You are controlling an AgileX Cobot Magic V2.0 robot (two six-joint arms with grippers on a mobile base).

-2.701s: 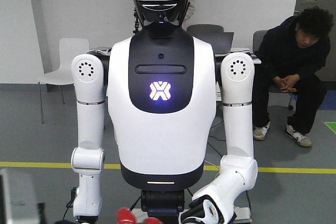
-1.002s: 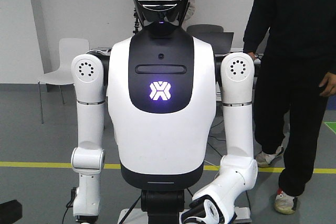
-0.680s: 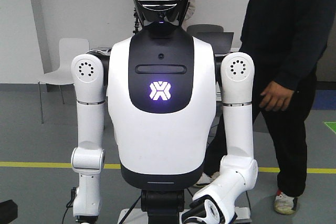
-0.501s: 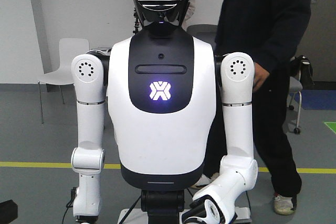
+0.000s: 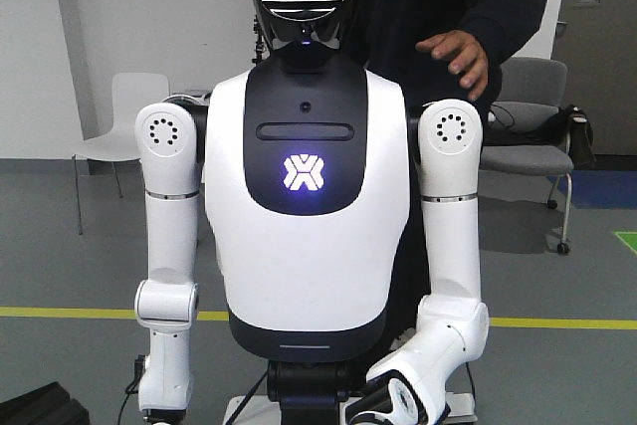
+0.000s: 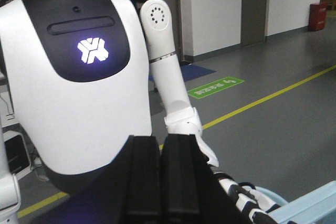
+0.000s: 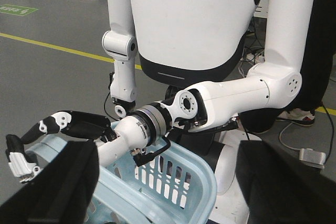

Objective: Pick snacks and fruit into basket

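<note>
No snacks and no fruit can be seen in any view, so their place cannot be given. What is shown is a white humanoid robot (image 5: 307, 206) with a lit chest emblem, and a person's hand (image 5: 456, 52) is held just above its shoulder. In the right wrist view a pale blue slotted basket (image 7: 202, 182) is seen below the humanoid's black-and-white hand (image 7: 31, 140), whose forearm reaches over the rim. A corner of the same basket is caught at the lower edge of the left wrist view. The left gripper (image 6: 160, 145) is closed, its two black fingers pressed side by side with nothing seen between them. The right gripper (image 7: 167, 182) is spread wide, its fingers lying blurred at either side of the frame. Snack pouches are judged to be light, slick and crushable, and are best pinched at a sealed edge. Fruit is judged to be firmer, apt to roll and bruise, and is best taken across its widest part with modest force.
</note>
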